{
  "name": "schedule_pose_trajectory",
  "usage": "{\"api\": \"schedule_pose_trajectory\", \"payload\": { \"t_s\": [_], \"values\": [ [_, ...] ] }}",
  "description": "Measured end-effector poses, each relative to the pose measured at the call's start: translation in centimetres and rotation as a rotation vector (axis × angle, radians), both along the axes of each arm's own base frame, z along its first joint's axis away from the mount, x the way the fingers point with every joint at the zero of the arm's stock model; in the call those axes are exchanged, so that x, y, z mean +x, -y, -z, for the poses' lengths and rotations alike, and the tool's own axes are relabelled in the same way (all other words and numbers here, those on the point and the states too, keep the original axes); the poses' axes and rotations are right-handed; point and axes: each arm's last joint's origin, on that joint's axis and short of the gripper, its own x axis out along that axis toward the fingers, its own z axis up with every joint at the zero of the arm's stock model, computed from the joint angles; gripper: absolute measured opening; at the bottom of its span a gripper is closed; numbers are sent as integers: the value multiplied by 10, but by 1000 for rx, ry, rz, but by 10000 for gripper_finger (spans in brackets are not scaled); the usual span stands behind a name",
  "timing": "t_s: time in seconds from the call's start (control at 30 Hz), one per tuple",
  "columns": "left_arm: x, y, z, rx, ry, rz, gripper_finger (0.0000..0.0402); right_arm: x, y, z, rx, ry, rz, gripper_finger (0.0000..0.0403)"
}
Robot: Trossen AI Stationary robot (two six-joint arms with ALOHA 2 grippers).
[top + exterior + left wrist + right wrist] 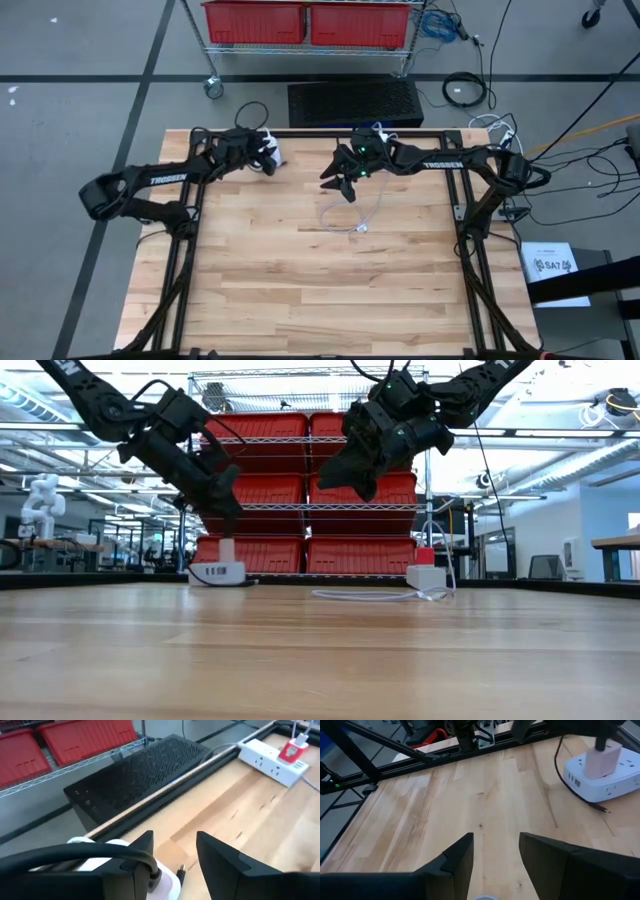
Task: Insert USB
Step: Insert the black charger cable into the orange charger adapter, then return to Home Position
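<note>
Left gripper [268, 160] hovers over the white power strip [218, 572], fingers apart beside the charger block [603, 759], ready to steady it. Right gripper [343, 181], fingers apart and empty, hangs above the white USB cable [352, 215] (well clear of that strip), poised to grab.

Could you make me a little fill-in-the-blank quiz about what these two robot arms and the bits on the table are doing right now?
1. The right pincer hangs above the table with its fingers ____.
2. The white cable lies on a table made of ____.
3. The bins on the shelf behind the table are coloured ____.
4. The left pincer hovers over a white power ____.

Missing words: open; wood; red; strip
</note>
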Motion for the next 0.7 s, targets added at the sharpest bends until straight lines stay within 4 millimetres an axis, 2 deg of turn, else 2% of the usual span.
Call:
{"api": "schedule_pose_trajectory", "payload": {
  "t_s": [0.33, 0.7],
  "values": [
    [-7, 6, 11, -97, -121, 3, 156, -3, -1, -6, 4, 7, 4, 150],
    [-23, 27, -11, -95, -109, 47, 156, -8, -2, -15, -17, 24, -2, 150]
  ]
}}
